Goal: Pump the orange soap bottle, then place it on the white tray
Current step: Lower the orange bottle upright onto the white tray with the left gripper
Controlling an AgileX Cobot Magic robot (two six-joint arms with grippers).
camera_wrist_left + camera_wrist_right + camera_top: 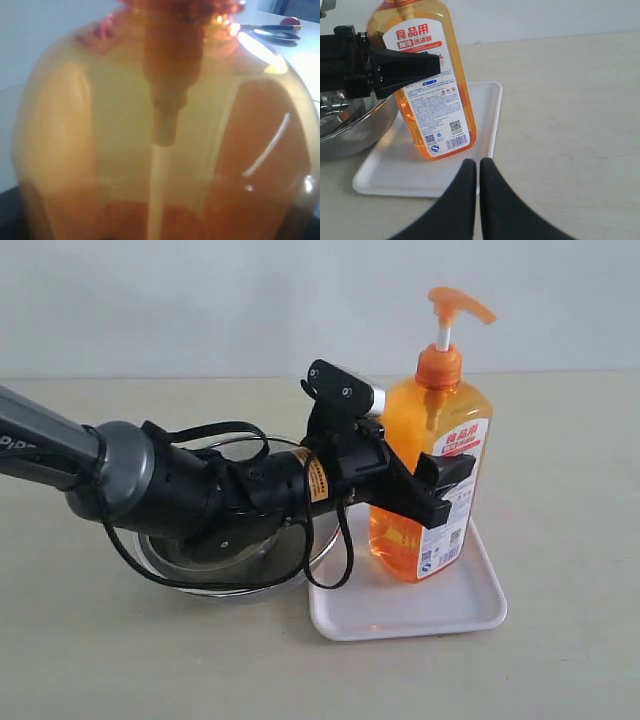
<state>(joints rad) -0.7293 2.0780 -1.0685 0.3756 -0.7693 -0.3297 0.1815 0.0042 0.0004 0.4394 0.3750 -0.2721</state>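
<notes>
The orange soap bottle (412, 415) stands with its base on the white tray (400, 615), leaning slightly, its pump head up. My left gripper (440, 490) is shut on the bottle's middle, and one black finger (405, 70) lies across the white-and-red label. The left wrist view is filled by the bottle (165, 125) and the tube inside it, and my own fingers are hidden there. My right gripper (477, 162) is shut and holds nothing. It hovers well away from the tray, facing the bottle (432, 100). The right arm is out of the exterior view.
A round steel bowl (230, 570) sits against the tray on the left arm's side, under the left arm, and shows too in the right wrist view (350, 130). Bare table lies to the right of the tray and in front of it.
</notes>
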